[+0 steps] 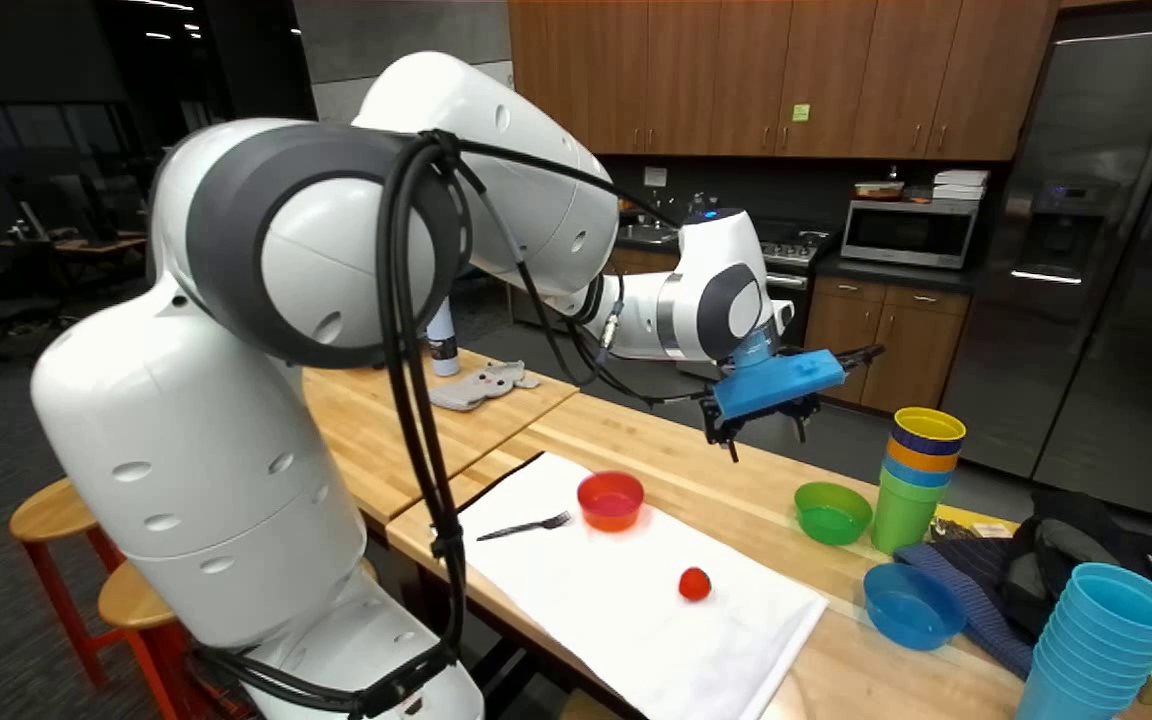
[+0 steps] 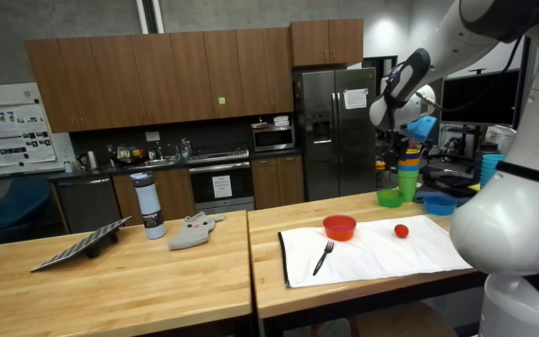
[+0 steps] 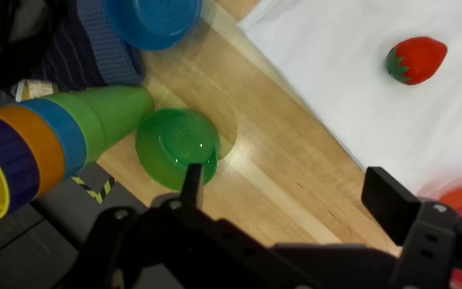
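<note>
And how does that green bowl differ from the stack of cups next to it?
The green bowl is low and wide; the cup stack is tall and narrow. The green bowl shows one colour; the cup stack shows green, light blue, orange, dark blue and yellow. The green bowl looks see-through; the cup stack looks opaque. Both stand upright on the wooden tabletop.

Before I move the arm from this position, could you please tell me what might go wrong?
Sweeping low, the open black claw could topple the tall stack of coloured plastic cups, which stands close beside the round translucent green bowl. The red strawberry with green leaves lies loose on the creased white cloth and may roll if nudged. Dragging the cloth could also shift the slim black fork lying on it.
</note>
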`<state>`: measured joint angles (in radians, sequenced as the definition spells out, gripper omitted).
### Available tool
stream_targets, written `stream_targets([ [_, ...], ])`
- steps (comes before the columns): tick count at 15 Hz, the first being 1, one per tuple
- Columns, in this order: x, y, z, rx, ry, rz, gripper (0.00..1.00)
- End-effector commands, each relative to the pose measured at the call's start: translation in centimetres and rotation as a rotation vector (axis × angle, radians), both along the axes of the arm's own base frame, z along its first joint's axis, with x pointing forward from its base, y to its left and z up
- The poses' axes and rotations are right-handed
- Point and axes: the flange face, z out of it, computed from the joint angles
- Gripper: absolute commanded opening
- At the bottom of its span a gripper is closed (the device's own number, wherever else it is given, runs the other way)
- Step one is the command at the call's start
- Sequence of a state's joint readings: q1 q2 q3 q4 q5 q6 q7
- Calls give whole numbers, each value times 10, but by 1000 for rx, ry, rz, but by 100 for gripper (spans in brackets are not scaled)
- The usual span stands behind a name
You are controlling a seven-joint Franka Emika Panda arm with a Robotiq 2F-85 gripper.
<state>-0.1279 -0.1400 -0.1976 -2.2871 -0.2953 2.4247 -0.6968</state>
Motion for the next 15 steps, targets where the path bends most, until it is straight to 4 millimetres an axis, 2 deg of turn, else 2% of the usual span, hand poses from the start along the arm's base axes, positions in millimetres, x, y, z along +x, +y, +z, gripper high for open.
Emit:
stream_targets([
  [1,-5,-15,10,30,-120,146,100],
  [4,2,-21,15,45,-218,266,100],
  [5,6,-30,17,69,-235,248,100],
  [6,2,-22,11,60,-197,220,100],
  [10,2,-27,13,72,-218,236,100],
  [11,3,-22,9,71,-211,248,100],
  [15,15,-27,-5,23,-135,284,100],
])
